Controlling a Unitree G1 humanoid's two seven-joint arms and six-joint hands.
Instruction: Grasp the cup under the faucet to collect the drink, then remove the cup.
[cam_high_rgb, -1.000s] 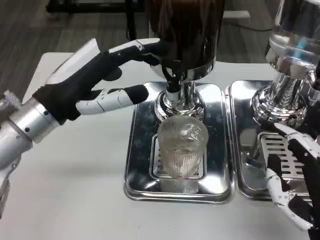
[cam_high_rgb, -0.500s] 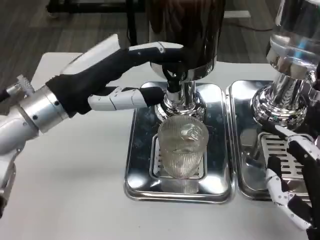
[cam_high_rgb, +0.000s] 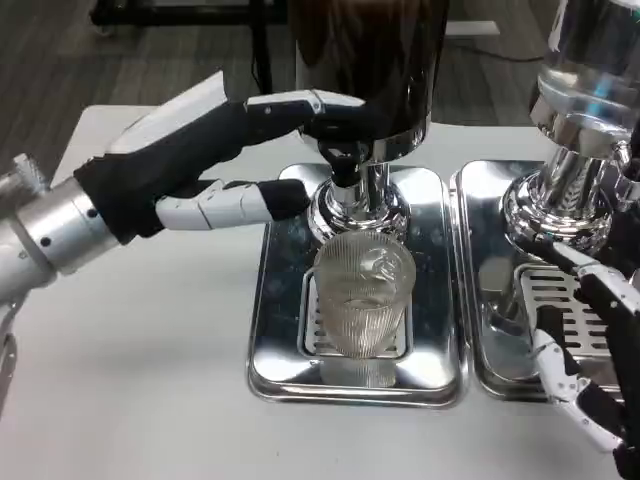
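A clear ribbed cup (cam_high_rgb: 362, 297) stands upright on the drip grate of the left steel tray (cam_high_rgb: 275, 340), right below the black faucet (cam_high_rgb: 345, 160) of the dark drink dispenser (cam_high_rgb: 368, 60). My left hand (cam_high_rgb: 195, 160) reaches in from the left, above and left of the cup, its upper fingers touching the faucet lever while the thumb points at the chrome stem. It holds nothing. My right hand (cam_high_rgb: 585, 350) hovers at the lower right over the second tray, fingers apart, well clear of the cup.
A second dispenser (cam_high_rgb: 580, 120) with a clear tank stands on its own steel tray (cam_high_rgb: 500, 330) at the right. The white table (cam_high_rgb: 140, 370) spreads out to the left and front of the trays.
My left hand pushed right to the faucet, then drew back slightly to the left. The cup and my right hand stayed where they were.
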